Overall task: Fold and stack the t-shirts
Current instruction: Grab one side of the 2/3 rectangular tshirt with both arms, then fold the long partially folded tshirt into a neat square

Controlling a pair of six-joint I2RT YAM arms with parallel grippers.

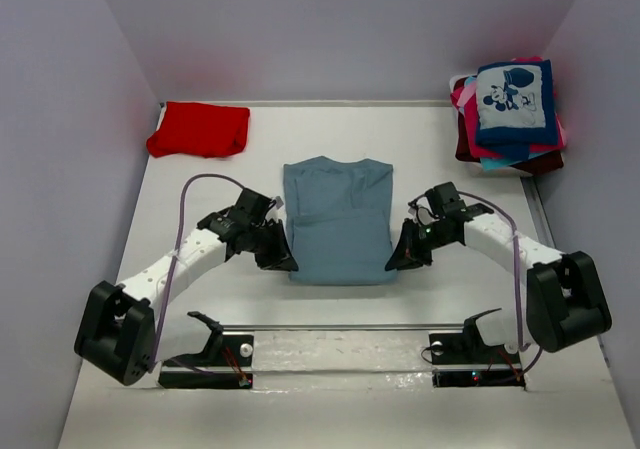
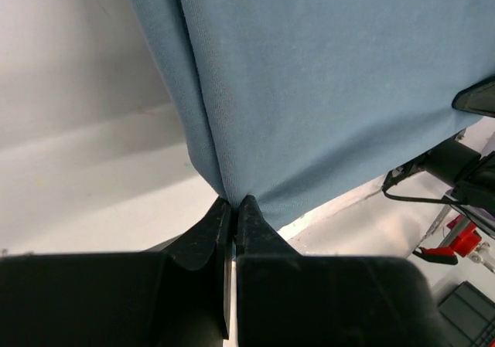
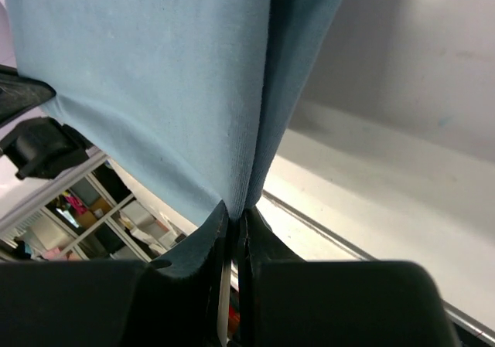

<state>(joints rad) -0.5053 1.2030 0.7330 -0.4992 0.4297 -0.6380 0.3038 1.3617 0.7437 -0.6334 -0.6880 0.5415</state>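
Black fingers of the left pincer [image 2: 232,202] fill the bottom of its wrist view, pressed together on the near left corner of the grey-blue t-shirt [image 1: 338,219]. A doubled edge of fine knit rises from between the tips. We record the same at the right pincer [image 3: 233,210]: tips together, clamped on the near right corner, with two layers of cloth showing at the fold.

Between the two pincers the garment's near edge is held up off the white worktop [image 1: 330,134], with only its far part lying there; the whole is a tall rectangle, sleeves turned in, matte and smooth, with one soft crease across it.

Beyond the left pincer, at the far left corner, a red t-shirt [image 1: 199,129] lies as a loosely folded oblong, well apart from the grey-blue one.

Beyond the right pincer, at the far right corner, we note a stack of folded t-shirts [image 1: 466,134]. Its top piece is a navy t-shirt [image 1: 515,99] with a pale panel printed with a cartoon mouse; pink, maroon and teal edges show beneath. Any lettering in the print is too small to read.
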